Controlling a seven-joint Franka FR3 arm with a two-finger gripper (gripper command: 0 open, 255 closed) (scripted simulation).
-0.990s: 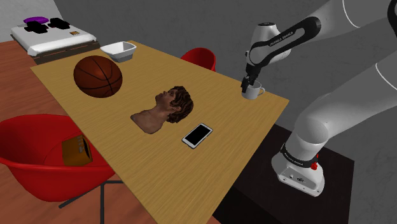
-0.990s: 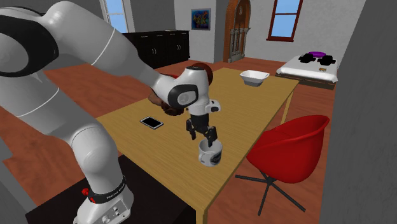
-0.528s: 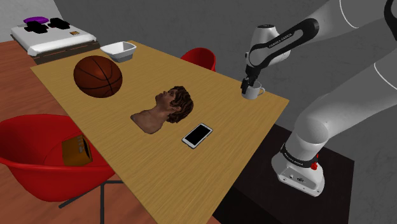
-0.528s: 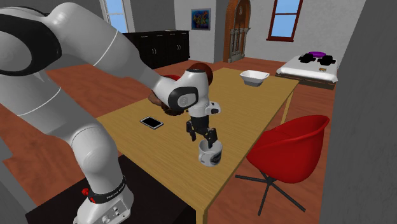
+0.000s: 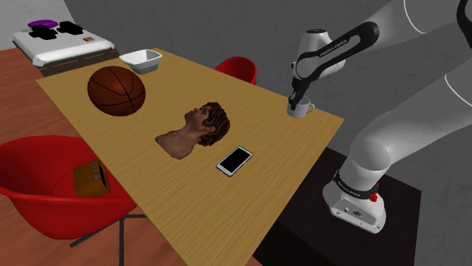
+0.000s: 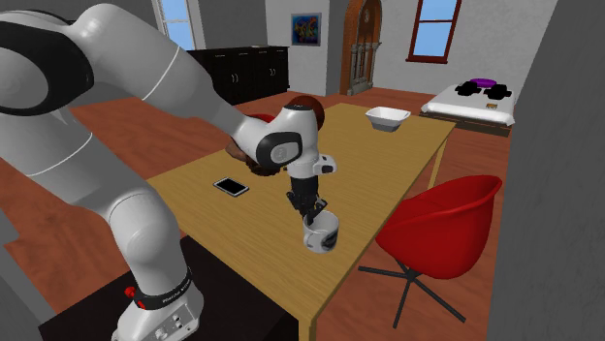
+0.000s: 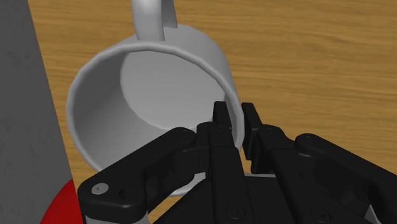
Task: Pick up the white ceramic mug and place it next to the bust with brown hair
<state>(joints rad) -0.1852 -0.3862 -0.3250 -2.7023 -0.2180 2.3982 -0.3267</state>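
Observation:
The white mug (image 5: 302,110) stands upright near the table's corner closest to the stand, its handle pointing away from the hand. My gripper (image 5: 292,105) comes down onto it from above. In the wrist view the gripper (image 7: 235,122) is shut on the mug (image 7: 153,83), one finger inside the rim and one outside, pinching the wall about a quarter turn from the handle. The second exterior view gives the same grip (image 6: 312,215) on the mug (image 6: 321,235). The bust with brown hair (image 5: 198,128) lies mid-table, well off to the shoulder view's left of the mug.
A smartphone (image 5: 234,159) lies in front of the bust, a basketball (image 5: 116,90) and a white bowl (image 5: 141,60) farther back. Red chairs (image 5: 53,185) (image 6: 441,228) stand beside the wooden table (image 5: 249,113). The table edge runs close behind the mug.
The fingers stood apart over the mug's rim and have now closed on its wall. The arm and the mug stay in about the same place.

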